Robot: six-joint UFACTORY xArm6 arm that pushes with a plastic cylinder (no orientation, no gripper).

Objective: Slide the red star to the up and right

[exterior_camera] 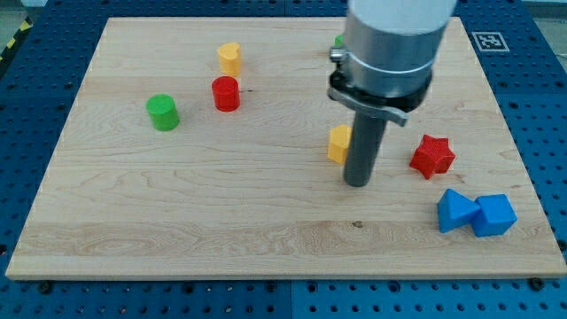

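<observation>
The red star (pixel 432 156) lies on the wooden board (pixel 177 221) at the view's right. My tip (pixel 357 183) touches the board to the left of the star and slightly below it, with a clear gap between them. A yellow block (pixel 338 143) sits right against the rod's left side, partly hidden by it.
Two blue blocks (pixel 476 213) lie together below and right of the star. A red cylinder (pixel 226 93), a yellow heart (pixel 230 58) and a green cylinder (pixel 163 112) stand at the upper left. A green block (pixel 339 41) peeks out behind the arm at the top.
</observation>
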